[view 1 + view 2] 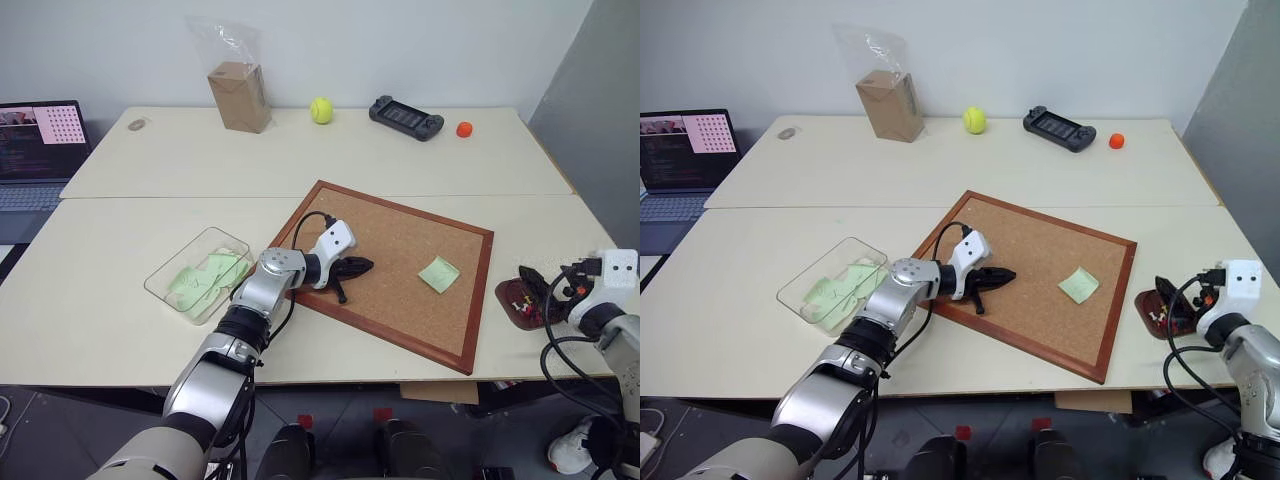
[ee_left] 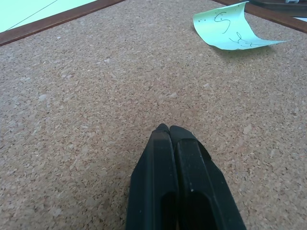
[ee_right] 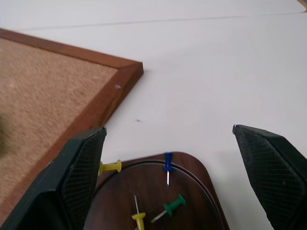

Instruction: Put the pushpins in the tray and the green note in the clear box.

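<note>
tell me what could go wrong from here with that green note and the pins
The green note lies thin on the corkboard with one edge curled up; the shut left gripper could slide it rather than pinch it. The open right gripper hangs over the tray, where a yellow pushpin sits at the rim and a bump might knock it off.

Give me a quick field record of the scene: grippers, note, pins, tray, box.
left gripper: shut, empty, over the corkboard, pointing toward the note
right gripper: open wide, empty, above the tray
green note: on the corkboard near its right side, one edge curled up, scribbles on it
pushpins: blue, green and yellow ones in the tray
tray: on the table just off the corkboard's right edge
clear box: left of the corkboard, green notes already inside
</note>
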You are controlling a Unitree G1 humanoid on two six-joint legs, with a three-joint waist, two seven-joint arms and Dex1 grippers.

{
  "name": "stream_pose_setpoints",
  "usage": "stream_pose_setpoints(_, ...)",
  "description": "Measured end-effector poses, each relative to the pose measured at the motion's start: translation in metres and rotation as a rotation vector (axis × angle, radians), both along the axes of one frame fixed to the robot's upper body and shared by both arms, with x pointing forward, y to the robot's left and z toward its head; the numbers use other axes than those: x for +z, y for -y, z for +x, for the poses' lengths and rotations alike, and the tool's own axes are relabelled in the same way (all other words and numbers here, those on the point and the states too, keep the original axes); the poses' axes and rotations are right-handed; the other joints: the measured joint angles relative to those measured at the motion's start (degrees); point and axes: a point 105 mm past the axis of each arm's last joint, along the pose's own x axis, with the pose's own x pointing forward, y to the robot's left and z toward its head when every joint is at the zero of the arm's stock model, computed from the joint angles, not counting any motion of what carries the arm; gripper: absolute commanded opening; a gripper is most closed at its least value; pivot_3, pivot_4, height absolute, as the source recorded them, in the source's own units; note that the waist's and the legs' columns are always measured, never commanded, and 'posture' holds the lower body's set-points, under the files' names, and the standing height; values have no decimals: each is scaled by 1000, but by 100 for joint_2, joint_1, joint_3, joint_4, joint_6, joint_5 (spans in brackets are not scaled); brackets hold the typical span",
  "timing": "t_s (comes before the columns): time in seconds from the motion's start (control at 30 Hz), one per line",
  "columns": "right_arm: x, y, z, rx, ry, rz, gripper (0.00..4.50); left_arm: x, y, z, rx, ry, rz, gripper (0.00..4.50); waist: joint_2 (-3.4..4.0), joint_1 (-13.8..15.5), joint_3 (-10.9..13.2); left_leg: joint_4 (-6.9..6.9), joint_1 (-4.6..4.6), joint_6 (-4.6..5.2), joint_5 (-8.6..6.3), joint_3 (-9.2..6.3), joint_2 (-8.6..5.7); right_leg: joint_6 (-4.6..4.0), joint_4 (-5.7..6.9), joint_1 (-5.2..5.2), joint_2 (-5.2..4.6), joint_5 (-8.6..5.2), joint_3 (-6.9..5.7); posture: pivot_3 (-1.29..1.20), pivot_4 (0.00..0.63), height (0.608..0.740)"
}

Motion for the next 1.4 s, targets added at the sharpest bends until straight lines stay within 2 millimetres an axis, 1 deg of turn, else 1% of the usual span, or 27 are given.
stream_pose_setpoints(0.23, -1, 1, -1, 6, -25, -22, 4482, 0, 0, 0, 0, 1, -1, 0, 0, -1, 0, 0, 0, 0, 0, 2, -1, 7, -1, 0, 0, -4, 1, 0, 150, 740)
stream_pose_setpoints(0.33, -11, 1, -4, 22, -85, -81, 4482, 0, 1, 0, 0, 1, -1, 0, 0, 0, 0, -1, -1, 0, 0, 2, -1, 17, -2, -1, 0, -10, 0, 0, 150, 740)
stream_pose_setpoints(0.5, -26, 1, -5, 23, -133, -174, 4482, 0, 1, 0, 0, 1, -2, 0, 0, 0, 0, -1, 0, 0, 0, 5, -1, 22, -2, -1, 0, -13, 3, 0, 150, 740)
stream_pose_setpoints(0.73, -19, 5, 0, 42, -92, -356, 4482, 0, 1, 0, 0, 2, -2, 0, 0, -1, 0, 0, 0, 0, 0, 4, -2, 23, -2, -1, 0, -13, 1, 0, 150, 740)
stream_pose_setpoints(0.87, -16, 6, 1, 44, -64, -384, 4482, 0, 1, 0, 1, 1, -2, 0, 0, 0, 0, 0, 0, 0, 0, 4, -1, 23, -2, -1, 0, -14, 2, 0, 150, 740)
stream_pose_setpoints(0.97, -13, 8, 0, 24, -41, -315, 4482, 0, 1, 0, 0, 2, -3, 0, -1, 0, 0, 0, 0, 0, 0, 2, -1, 23, -2, 0, 0, -14, 1, 0, 150, 740)
stream_pose_setpoints(1.1, -11, 12, -2, -26, -30, -98, 4482, 0, 0, 0, 1, 1, -3, 0, 0, 1, 0, -1, -1, 0, 0, 1, 2, 13, -2, 0, -1, -8, 2, 0, 150, 740)
stream_pose_setpoints(1.13, -8, 12, -2, -33, -23, -57, 4482, 0, 0, 0, 1, 1, -3, 0, 0, 2, 0, 0, 0, 0, 0, 1, 2, 0, -2, 0, -1, 0, 3, 0, 150, 740)
stream_pose_setpoints(1.23, 2, 12, -5, -42, -15, 122, 4482, 0, 1, 0, 1, 2, -3, 0, 0, 1, 0, -1, -2, 0, 0, -1, 3, -2, -2, 0, -1, 1, 2, 0, 150, 740)
stream_pose_setpoints(1.4, 10, 11, -8, -50, -49, 314, 4482, 0, 0, 0, 2, 1, -2, 0, 3, 1, -1, -1, -2, 1, 0, 1, 1, -2, -2, 0, -1, 1, 2, 0, 150, 740)
